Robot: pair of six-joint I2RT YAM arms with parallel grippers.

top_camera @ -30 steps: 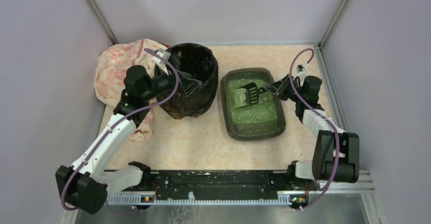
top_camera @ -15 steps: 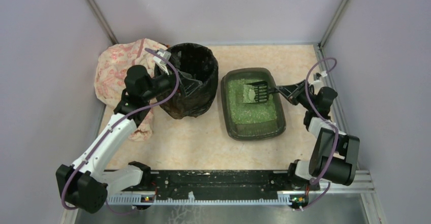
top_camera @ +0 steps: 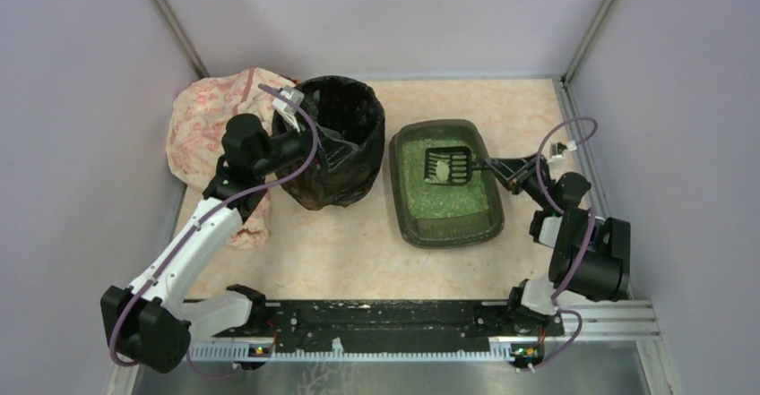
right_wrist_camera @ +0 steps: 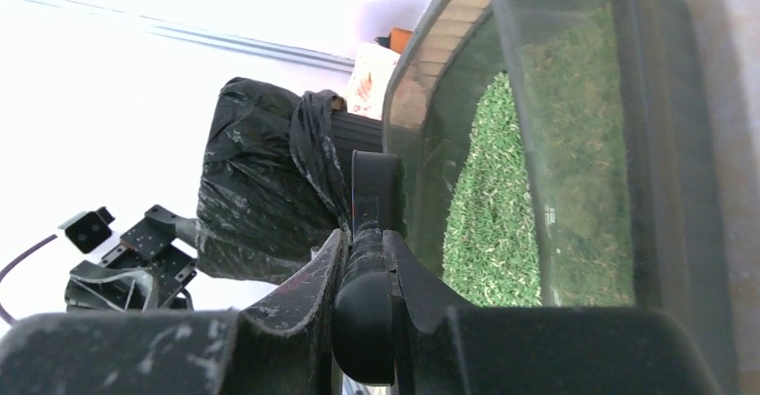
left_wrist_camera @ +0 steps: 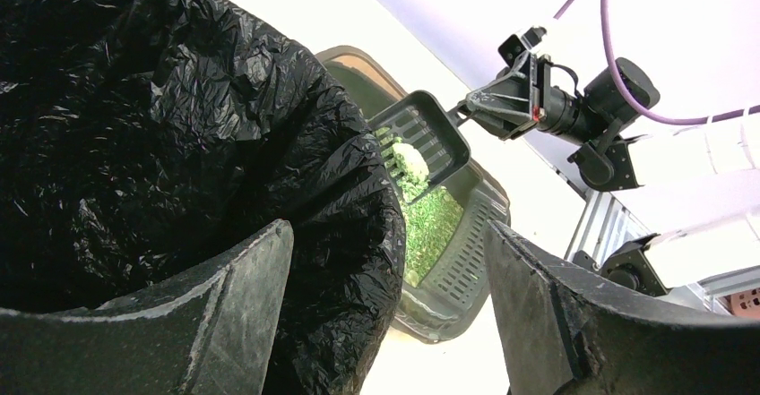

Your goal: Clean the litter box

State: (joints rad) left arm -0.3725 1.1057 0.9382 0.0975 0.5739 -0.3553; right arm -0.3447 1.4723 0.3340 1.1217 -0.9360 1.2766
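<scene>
No text, label, brand or number can be read in any view. The red print on the cloth [top_camera: 199, 117] is seen only as a pattern, and nothing legible is found on the litter box [top_camera: 448, 236].

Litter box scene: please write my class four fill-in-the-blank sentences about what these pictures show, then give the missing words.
1. The scoop is gripped by the handle in the ___ end effector.
2. The litter in the litter box is ___ in colour.
3. The bin is lined with a ___ bag.
4. In the top view, the bin stands to the ___ of the litter box.

Missing words: right; green; black; left.
</scene>
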